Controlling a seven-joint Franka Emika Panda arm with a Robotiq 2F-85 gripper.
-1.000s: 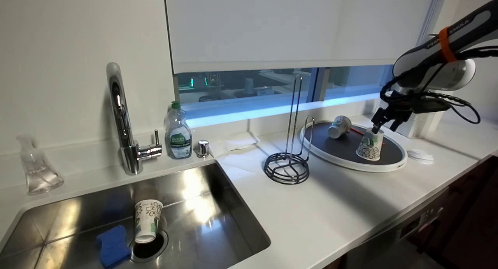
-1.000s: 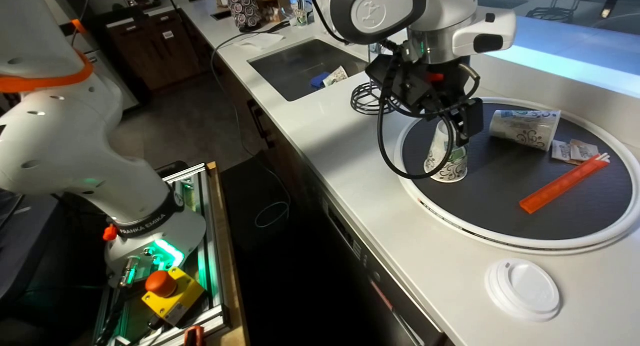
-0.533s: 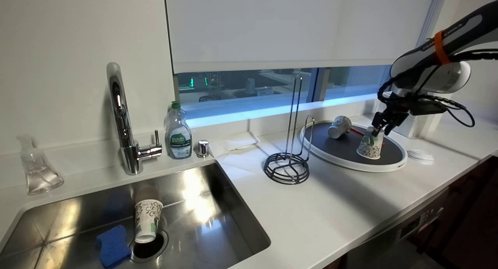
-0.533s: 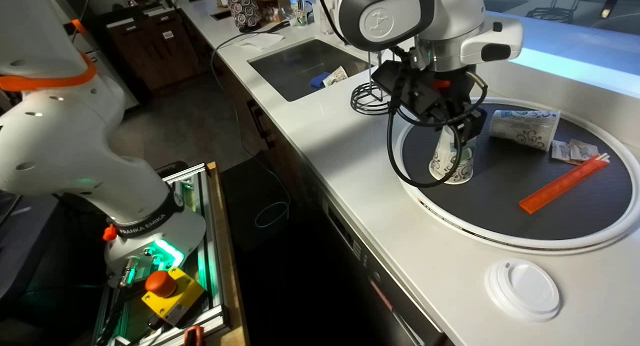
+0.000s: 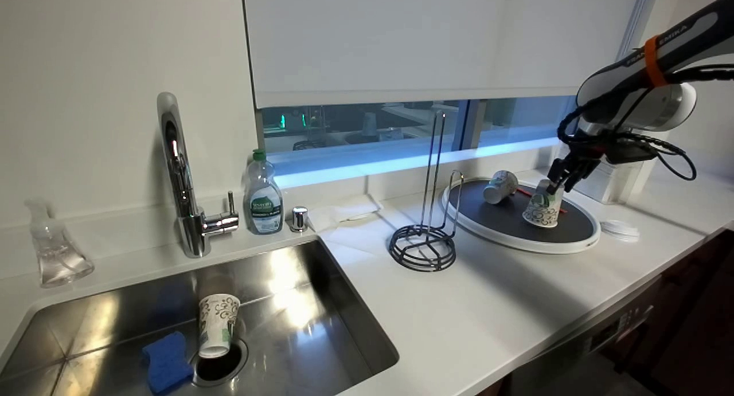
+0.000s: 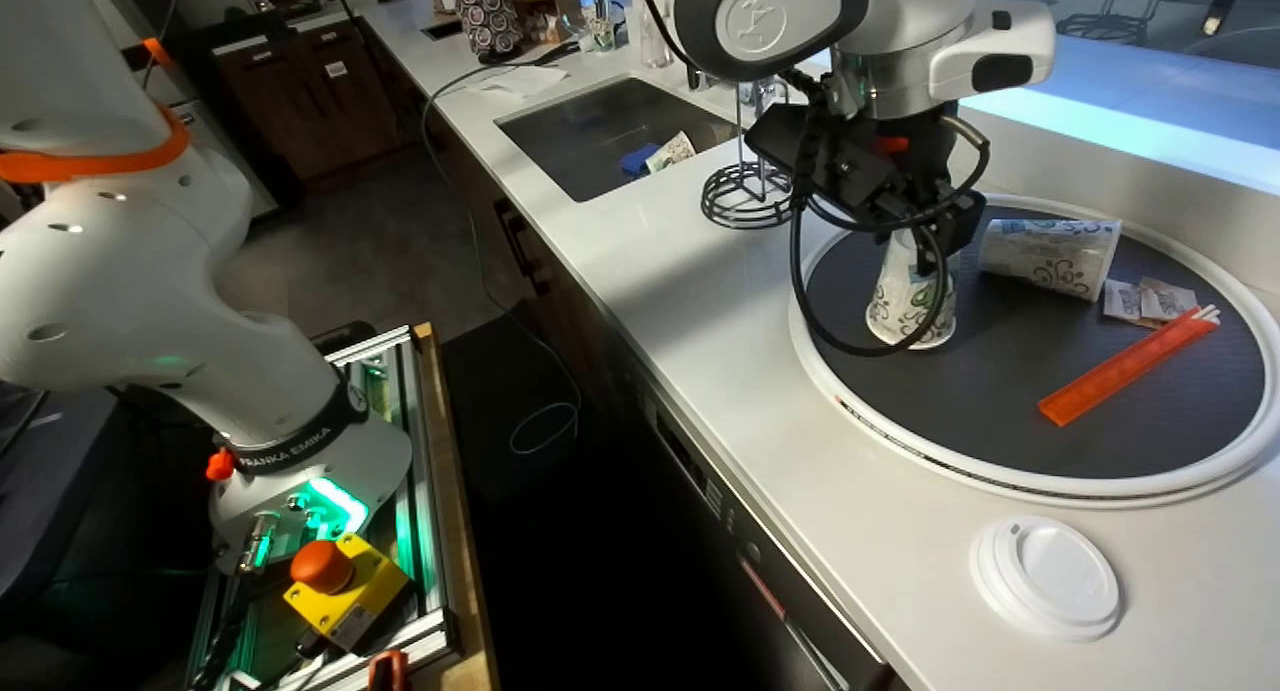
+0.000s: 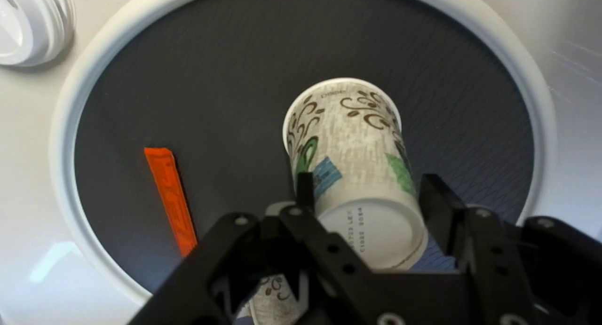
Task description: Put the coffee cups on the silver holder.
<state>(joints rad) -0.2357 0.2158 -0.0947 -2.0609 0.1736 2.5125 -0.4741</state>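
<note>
While my claw (image 7: 366,191) grips the upturned coffee cup (image 7: 348,141), the silver holder (image 5: 427,191) stands at nine o'clock from it in an exterior view

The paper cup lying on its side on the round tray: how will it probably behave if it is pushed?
The lying cup will probably roll in a curve, since its wall is round and tapered. It looks like disposable paper, so probably light and easily dented.

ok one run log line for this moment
gripper: closed on upside-down paper cup, over tray; lifted clear: can't tell; second cup: lying on tray; silver holder: on counter beside tray; placing: not yet done
</note>
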